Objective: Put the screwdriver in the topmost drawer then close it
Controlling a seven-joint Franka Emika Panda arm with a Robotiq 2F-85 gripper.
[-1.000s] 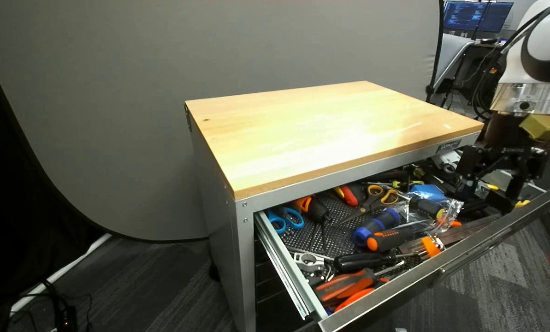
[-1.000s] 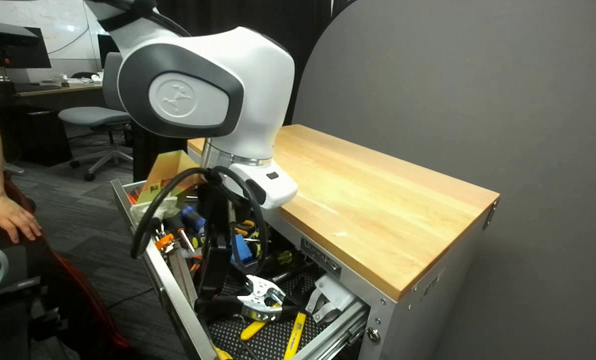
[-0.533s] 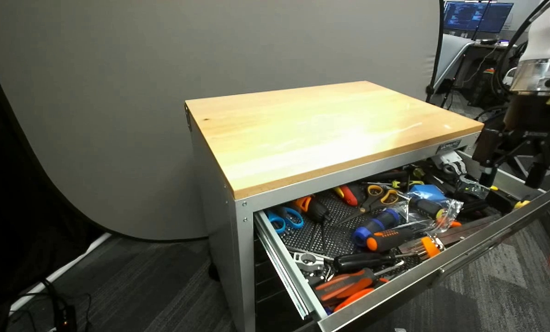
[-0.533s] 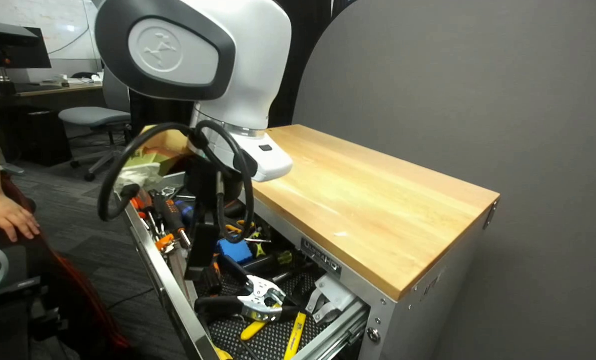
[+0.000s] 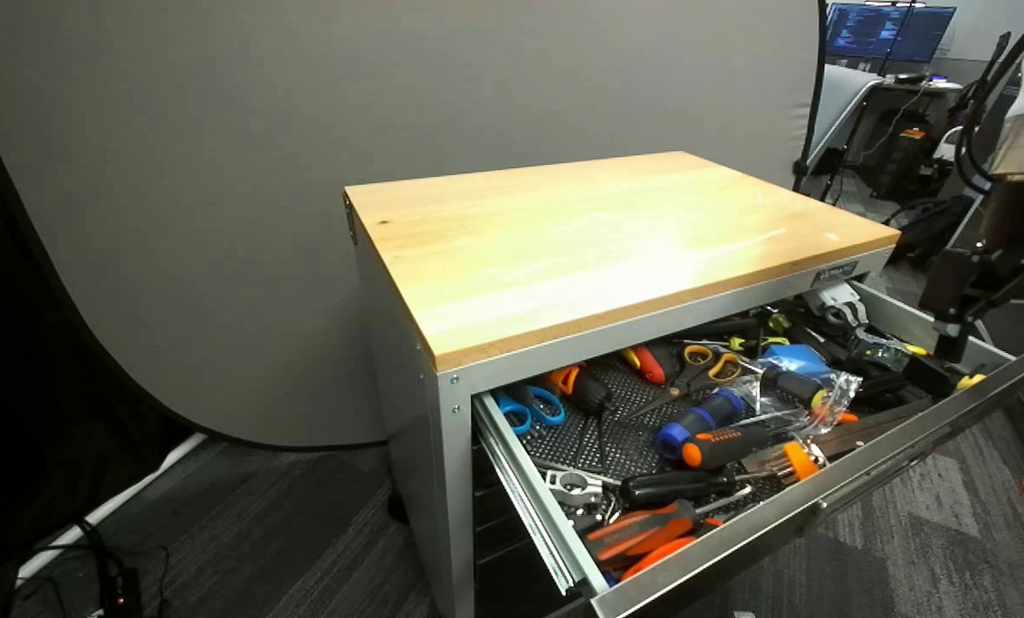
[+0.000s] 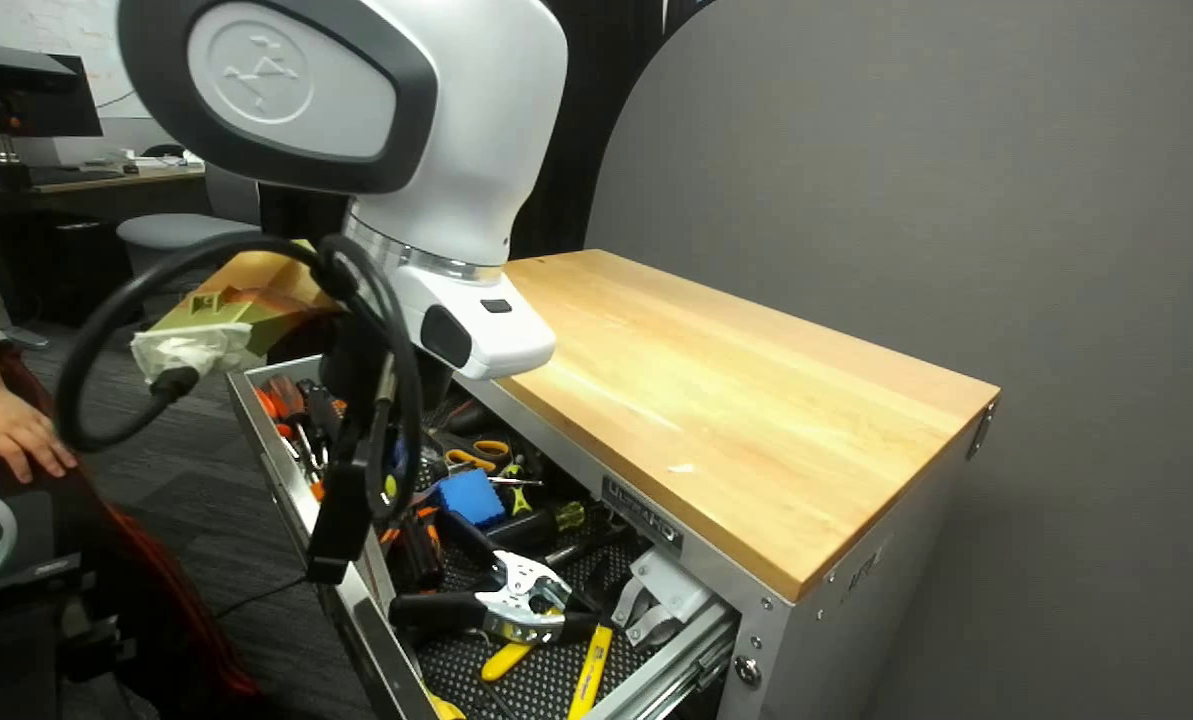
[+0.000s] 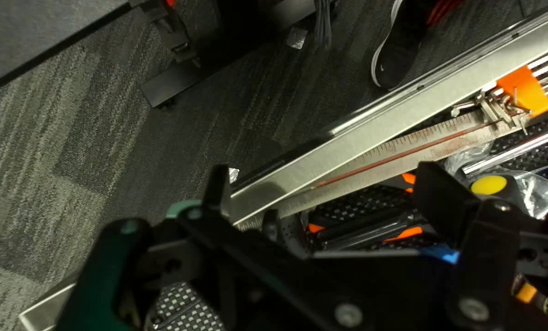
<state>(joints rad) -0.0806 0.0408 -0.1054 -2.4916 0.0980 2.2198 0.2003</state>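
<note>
While one gripper (image 7: 331, 193) hangs spread wide, I think over the lip of one pulled-out drawer (image 5: 735, 541), two scissors (image 5: 688, 378) and one blue block (image 6: 470, 497) chill inside.

In an exterior view, lower centre, the wide grey metal drawer (image 6: 376, 640) juts from beneath the flat pale-wood tabletop (image 6: 736, 420); inside, a boxy blue block (image 6: 471, 497) lies upper left of a black-and-silver metal clamp (image 6: 514, 588).
</note>
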